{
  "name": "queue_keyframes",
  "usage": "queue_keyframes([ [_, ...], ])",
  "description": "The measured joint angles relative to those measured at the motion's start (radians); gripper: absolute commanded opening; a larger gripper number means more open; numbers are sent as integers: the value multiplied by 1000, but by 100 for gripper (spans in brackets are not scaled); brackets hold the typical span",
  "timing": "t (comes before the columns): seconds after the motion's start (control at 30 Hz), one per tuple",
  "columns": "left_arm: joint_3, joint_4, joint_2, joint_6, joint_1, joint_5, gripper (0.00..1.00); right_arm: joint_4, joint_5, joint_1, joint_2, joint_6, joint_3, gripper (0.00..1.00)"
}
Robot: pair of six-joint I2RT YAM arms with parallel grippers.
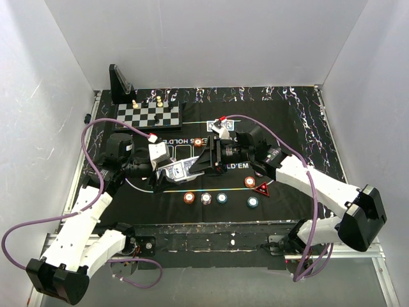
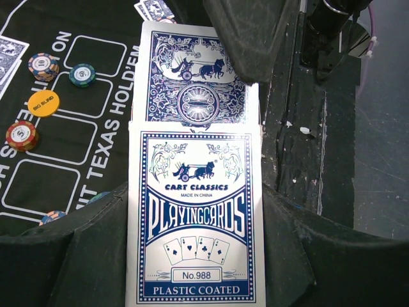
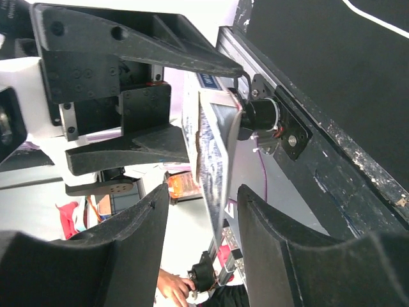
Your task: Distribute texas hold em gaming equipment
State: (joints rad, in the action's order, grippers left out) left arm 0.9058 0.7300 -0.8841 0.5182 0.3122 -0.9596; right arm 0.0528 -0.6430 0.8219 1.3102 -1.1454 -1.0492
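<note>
top external: both arms meet over a card box at the middle of the mat.
the left gripper [image 1: 167, 171] pinches the card box [image 1: 179, 170], which is tilted up off the black mat [image 1: 287, 128], and the right gripper [image 1: 199, 162] sits at the box's right end. poker chips [image 1: 206, 197] lie in a row just nearer, with a red triangular marker [image 1: 262, 189] to their right and the chessboard [image 1: 149, 116] at the far left. left wrist: the box lies clamped between the left fingers [image 2: 64, 256]. a blue-backed card [image 2: 192, 83] pokes out of its far end, partly under a black finger of the right gripper, and a yellow disc [image 2: 43, 103] and chips rest on the mat to the left. right wrist: the right fingers [image 3: 128, 256] are spread, with the card's edge between them, and contact is not clear.
</note>
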Motion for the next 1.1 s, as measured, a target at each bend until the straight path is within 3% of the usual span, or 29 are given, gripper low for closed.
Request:
queue_keyframes([
  [0.23,0,-5,6,-18,0,-6,0,49,8,-4,8,31,0,48],
  [0.73,0,4,26,-24,0,-16,0,11,11,-43,3,27,97,26],
  [1.1,-3,-14,45,-56,0,-38,0,13,35,-72,-91,24,117,27],
])
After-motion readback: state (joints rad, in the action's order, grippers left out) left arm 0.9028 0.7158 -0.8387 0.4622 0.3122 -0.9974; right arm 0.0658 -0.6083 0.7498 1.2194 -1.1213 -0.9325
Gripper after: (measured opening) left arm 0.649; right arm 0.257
